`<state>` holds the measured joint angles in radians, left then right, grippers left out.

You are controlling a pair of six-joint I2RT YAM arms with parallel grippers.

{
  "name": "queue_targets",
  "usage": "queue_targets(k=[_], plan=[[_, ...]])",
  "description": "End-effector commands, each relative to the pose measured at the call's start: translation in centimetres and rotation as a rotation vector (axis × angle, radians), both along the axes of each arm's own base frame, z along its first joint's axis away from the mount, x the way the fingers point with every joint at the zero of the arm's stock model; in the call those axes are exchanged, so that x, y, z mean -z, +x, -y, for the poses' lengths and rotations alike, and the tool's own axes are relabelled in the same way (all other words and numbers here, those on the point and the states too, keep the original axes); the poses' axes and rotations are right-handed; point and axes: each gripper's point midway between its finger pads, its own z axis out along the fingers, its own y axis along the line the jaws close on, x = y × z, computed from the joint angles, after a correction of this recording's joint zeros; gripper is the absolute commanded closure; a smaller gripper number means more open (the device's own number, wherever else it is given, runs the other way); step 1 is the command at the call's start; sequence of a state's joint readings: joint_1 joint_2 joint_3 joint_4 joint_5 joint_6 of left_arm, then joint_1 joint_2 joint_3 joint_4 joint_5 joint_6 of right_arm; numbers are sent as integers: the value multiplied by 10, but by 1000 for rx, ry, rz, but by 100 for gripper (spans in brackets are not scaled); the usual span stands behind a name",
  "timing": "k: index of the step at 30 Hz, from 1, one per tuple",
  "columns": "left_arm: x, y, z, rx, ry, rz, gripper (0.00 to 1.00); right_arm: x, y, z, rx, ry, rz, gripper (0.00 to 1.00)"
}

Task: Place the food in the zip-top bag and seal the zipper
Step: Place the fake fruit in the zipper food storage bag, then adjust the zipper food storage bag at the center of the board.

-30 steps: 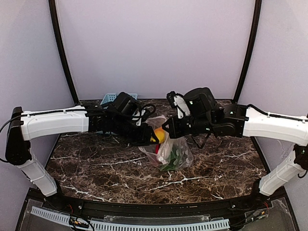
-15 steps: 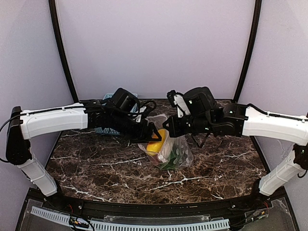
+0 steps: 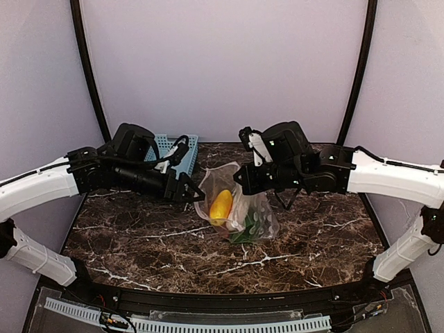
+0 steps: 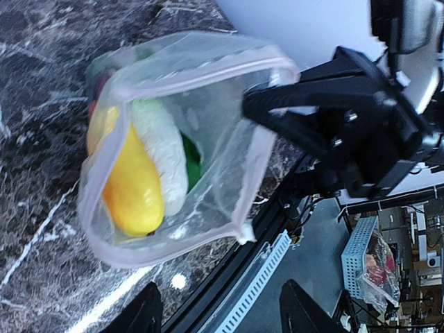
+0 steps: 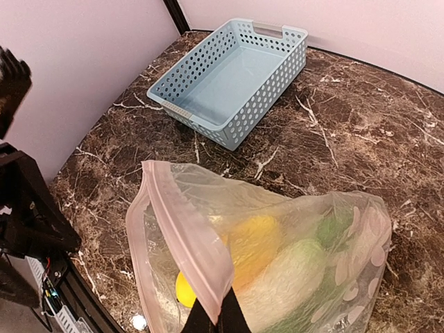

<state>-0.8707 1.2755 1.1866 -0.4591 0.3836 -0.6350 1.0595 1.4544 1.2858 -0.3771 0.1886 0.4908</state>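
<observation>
Left arm reaches out over the tabletop (image 3: 139, 236), and the left fingers (image 4: 147, 316) are spread with nothing between them, hanging just short of the bag's mouth. Behind that arm, back left, sits the light-blue basket (image 3: 166, 144), well apart from the action.

Centre now: the bag (image 3: 250, 208) is held up by its top edge, mouth gaping toward the left arm, lower end slumped on the marble. The zipper (image 5: 187, 236) is unsealed, its pink strip looping round the open mouth. Inside, 3 pieces are plain to see: the yellow mango (image 4: 132, 187) nearest the opening, the white one (image 4: 163, 156) lying against it, and the green leafy one (image 4: 191, 156) tucked deeper in.

Over on the right, the right fingers (image 5: 216, 319) are pressed together on the rim, pinching that pink strip and holding the bag up from its right side.
</observation>
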Motion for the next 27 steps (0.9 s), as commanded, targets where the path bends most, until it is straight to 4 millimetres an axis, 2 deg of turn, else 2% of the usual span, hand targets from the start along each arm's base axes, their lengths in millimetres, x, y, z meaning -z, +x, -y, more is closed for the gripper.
queue_targets(k=[1, 6, 9, 14, 20, 27], plan=[[44, 0, -20, -99, 66, -83, 42, -16, 7, -1, 19, 22, 29, 100], [67, 0, -20, -133, 48, -131, 42, -15, 6, -2, 17, 26, 21, 100], [79, 3, -20, -159, 52, -152, 47, -16, 5, -3, 8, 29, 17, 100], [78, 14, -10, -187, -31, -153, 54, -15, 4, -4, 5, 31, 14, 100], [81, 31, -10, -254, -110, -173, 61, -14, 4, -5, -1, 29, 14, 100], [84, 36, -2, -252, -126, -190, 75, -14, 4, -5, -3, 29, 22, 100]])
